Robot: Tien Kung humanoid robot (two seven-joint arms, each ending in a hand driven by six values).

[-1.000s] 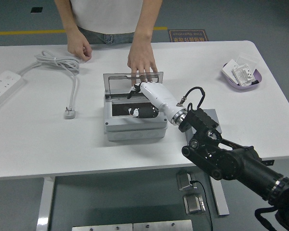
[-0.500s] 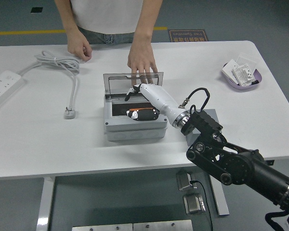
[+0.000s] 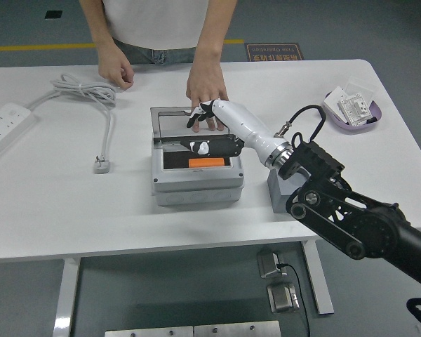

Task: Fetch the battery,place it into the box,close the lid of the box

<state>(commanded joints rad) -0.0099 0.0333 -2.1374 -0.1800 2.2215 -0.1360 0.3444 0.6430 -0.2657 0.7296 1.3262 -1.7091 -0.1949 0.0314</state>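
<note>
- The right hand [image 3: 209, 132] was seen above the far part of the grey box [image 3: 196, 184]. Its black fingertips [image 3: 214, 147] were loosely spread and nothing was held in them.
- The battery [image 3: 209, 162] was found lying flat inside the box, just below the fingertips and apart from them, as a small orange block against the dark inside.
- The battery was judged to be stiff and light, with smooth and perhaps slippery faces; if it had to be moved again, its long sides would be pinched.
- The lid [image 3: 170, 119], a clear panel in a grey frame, was standing open at the far edge. It was judged light and rigid, best pushed at its free top edge.
- A person's hand [image 3: 205, 88] was resting on the table [image 3: 56, 203] just behind the lid, possibly touching it.
- The left hand was not in view.
</note>
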